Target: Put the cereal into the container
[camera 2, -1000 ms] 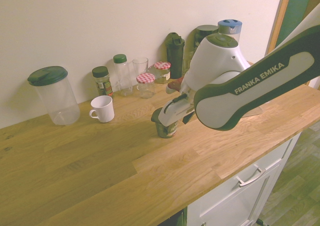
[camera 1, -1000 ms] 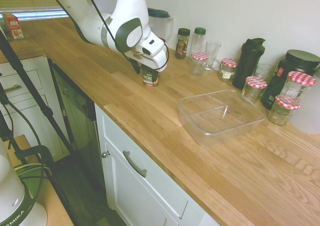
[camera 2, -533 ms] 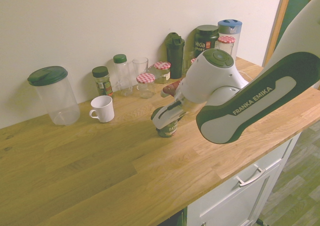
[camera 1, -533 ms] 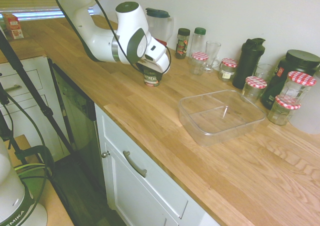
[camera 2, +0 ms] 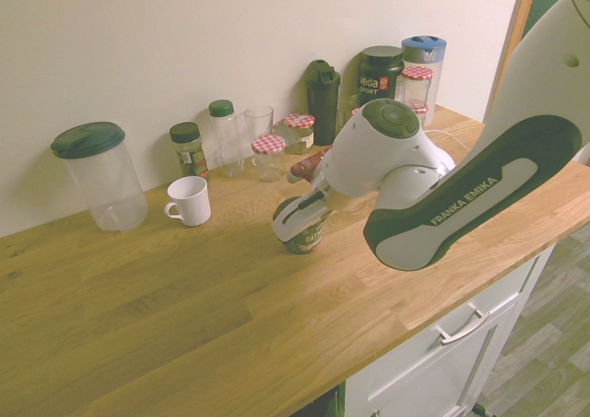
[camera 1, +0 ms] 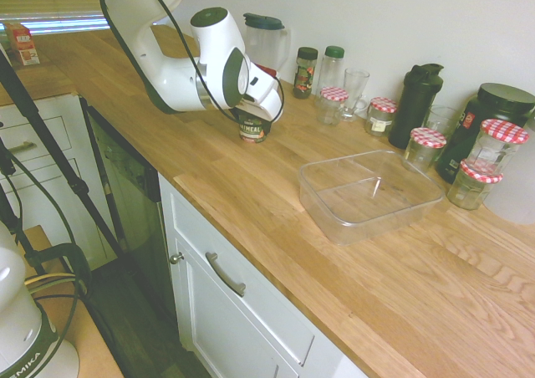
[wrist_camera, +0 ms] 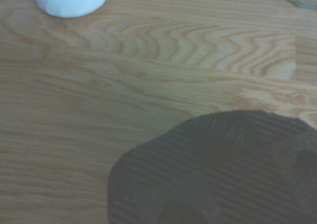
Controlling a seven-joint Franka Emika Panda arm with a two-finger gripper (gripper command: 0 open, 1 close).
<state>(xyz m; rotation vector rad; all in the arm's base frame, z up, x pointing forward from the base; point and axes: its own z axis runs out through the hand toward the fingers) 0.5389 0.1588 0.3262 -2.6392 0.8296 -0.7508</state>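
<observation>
Wooden tabletop (camera 1: 251,186) carries everything, and on it the task has barely begun: the container (camera 1: 370,196), the clear shallow tub, lies bare inside, well apart from where I am working. Nothing is in it yet, so grasping, lifting, carrying across and setting down are all left.

My pincer (camera 1: 253,115) sits tilted down over the cereal (camera 1: 252,129), the small dark cup with pale lettering, which stands upright on the wood. I judge the jaws spread as wide as they go, with the cup's rim between or just under them (my own wrist housing hides the fingertips in both outside views, so I cannot tell whether they touch it). The cup is not lifted; in the wrist view its dark ribbed top (wrist_camera: 218,169) fills the lower part, close up.

Around me, by size: a tall lidded pitcher (camera 2: 98,175) by the wall, a black shaker bottle (camera 1: 415,104), a dark protein tub (camera 1: 489,114), a white mug (camera 2: 190,200) near the cup, a drinking glass (camera 1: 354,89), a spice bottle (camera 1: 305,72), and several jars with red-checked lids (camera 1: 504,144) clustered beside the container's far edge.

The stretch of wood between cup and tub looks clear; those jars crowding the tub's far side are the only things I would mind when setting down.
</observation>
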